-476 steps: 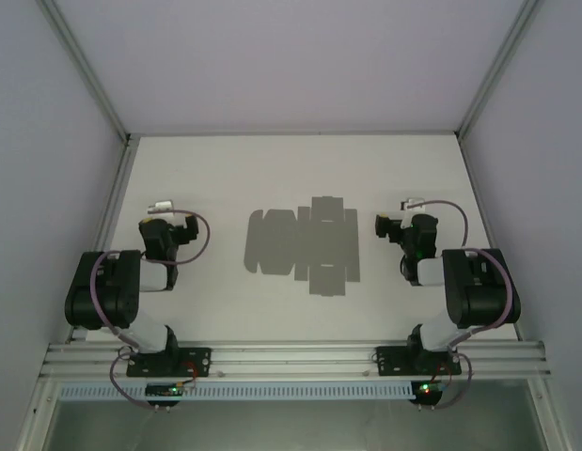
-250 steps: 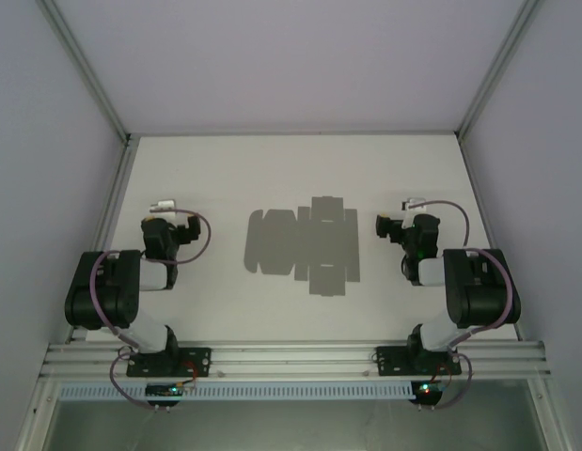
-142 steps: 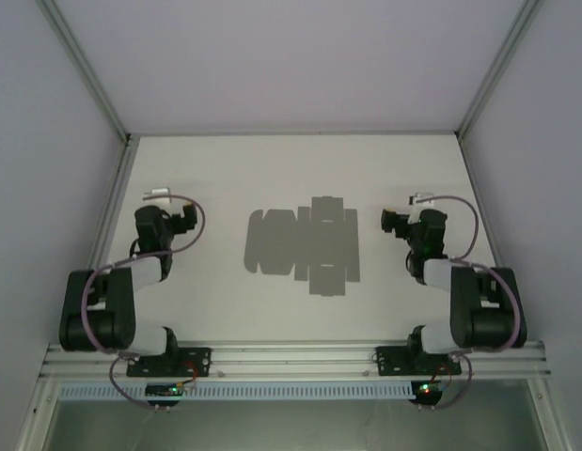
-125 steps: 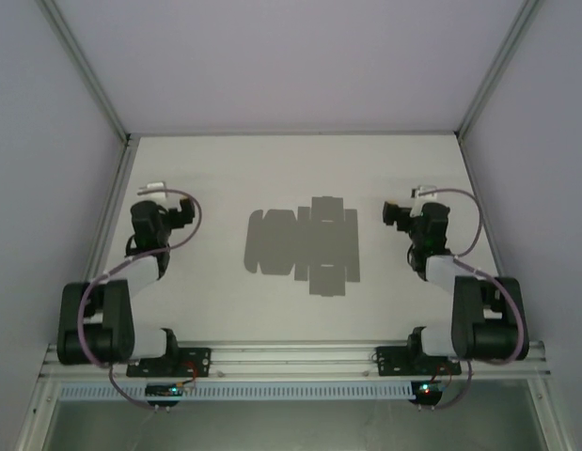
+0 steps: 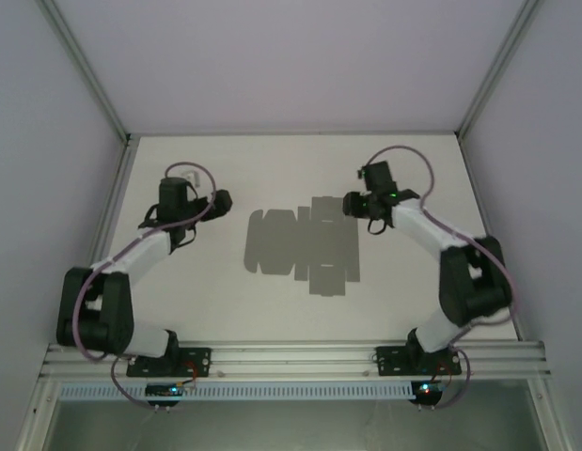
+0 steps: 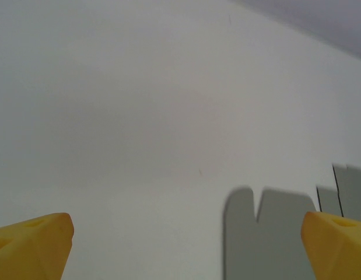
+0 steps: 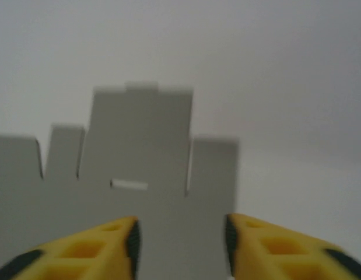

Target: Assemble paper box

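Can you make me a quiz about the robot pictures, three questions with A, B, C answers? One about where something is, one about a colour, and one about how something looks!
1. Where is the paper box?
A. held in a gripper
B. in the middle of the table
C. on the metal rail

2. What colour are the fingers?
A. red
B. green
C. yellow

3. How is the paper box?
A. a flat sheet
B. folded up into a box
C. torn in two

Answers:
1 B, the top view shows it lying mid-table with nothing holding it.
2 C, both wrist views show yellow tips.
3 A, its flaps and tabs all lie spread out flat.
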Controlling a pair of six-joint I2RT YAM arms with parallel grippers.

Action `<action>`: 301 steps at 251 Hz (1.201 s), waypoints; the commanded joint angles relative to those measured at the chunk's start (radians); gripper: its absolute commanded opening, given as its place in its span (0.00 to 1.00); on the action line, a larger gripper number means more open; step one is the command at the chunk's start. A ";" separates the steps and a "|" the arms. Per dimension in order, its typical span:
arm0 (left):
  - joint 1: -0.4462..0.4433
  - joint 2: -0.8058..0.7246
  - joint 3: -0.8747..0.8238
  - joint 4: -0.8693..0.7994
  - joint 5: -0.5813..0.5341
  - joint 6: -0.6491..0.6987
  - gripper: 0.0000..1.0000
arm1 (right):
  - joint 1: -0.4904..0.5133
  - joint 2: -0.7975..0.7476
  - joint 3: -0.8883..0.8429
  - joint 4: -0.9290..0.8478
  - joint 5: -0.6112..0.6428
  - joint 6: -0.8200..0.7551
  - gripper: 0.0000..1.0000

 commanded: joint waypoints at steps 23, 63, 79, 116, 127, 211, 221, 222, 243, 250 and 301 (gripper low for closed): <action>-0.045 0.154 0.105 -0.127 0.215 -0.034 0.99 | 0.001 0.196 0.058 -0.152 -0.086 0.058 0.22; -0.085 0.234 0.163 -0.157 0.299 -0.024 0.99 | -0.014 0.256 0.065 -0.166 -0.068 0.059 0.18; -0.099 0.261 0.188 -0.178 0.316 -0.018 0.99 | -0.016 0.271 0.057 -0.169 -0.077 0.056 0.19; -0.101 0.328 0.226 -0.242 0.335 -0.035 1.00 | -0.025 0.287 0.009 -0.136 -0.102 0.094 0.17; -0.102 0.345 0.235 -0.268 0.335 -0.036 1.00 | -0.029 0.282 -0.009 -0.122 -0.112 0.108 0.17; -0.133 0.410 0.279 -0.311 0.452 -0.049 0.98 | -0.026 0.296 -0.046 -0.078 -0.137 0.104 0.14; -0.135 0.411 0.276 -0.279 0.497 -0.064 0.97 | -0.024 0.297 -0.048 -0.073 -0.138 0.104 0.14; -0.135 0.411 0.276 -0.277 0.502 -0.065 0.97 | -0.023 0.297 -0.047 -0.074 -0.138 0.105 0.14; -0.136 0.413 0.282 -0.238 0.552 -0.090 0.96 | -0.017 0.294 -0.051 -0.069 -0.137 0.100 0.14; -0.136 0.413 0.281 -0.222 0.570 -0.100 0.96 | -0.017 0.293 -0.052 -0.066 -0.140 0.099 0.14; -0.121 0.353 0.249 -0.007 0.712 -0.200 0.91 | -0.012 0.291 -0.068 -0.038 -0.163 0.110 0.14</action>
